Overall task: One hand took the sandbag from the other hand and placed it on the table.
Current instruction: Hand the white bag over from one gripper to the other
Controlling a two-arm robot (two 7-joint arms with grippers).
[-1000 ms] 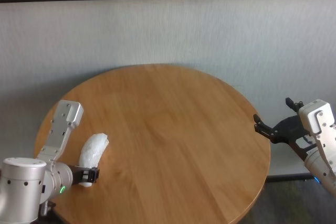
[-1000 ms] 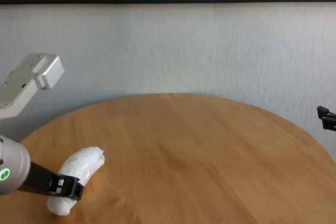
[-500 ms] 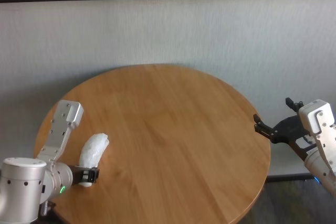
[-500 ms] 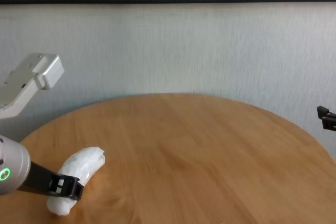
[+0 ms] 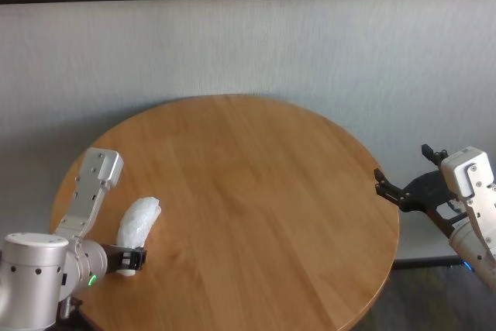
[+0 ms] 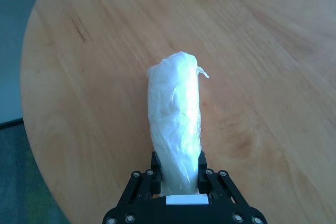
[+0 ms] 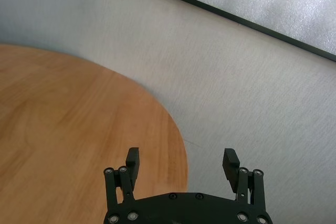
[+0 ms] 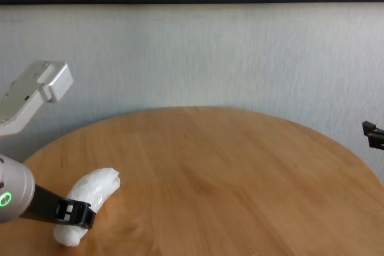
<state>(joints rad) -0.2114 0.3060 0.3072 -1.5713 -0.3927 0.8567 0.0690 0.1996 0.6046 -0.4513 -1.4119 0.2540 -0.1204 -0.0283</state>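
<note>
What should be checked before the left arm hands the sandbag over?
1. Sandbag gripped: ok. The left gripper has its jaws closed on one end.
2. Sandbag lifted for the pass: not ok. In the chest view it appears to lie on the table, near the left edge.
3. Right gripper ready to receive: ok. Its jaws are open and hold nothing.
4. Right gripper near the bag: not ok. It hangs off the table's right edge, far from the bag.
5. Path between the grippers: ok. Only bare tabletop shows there.
6. Grip firmness: cannot tell.
</note>
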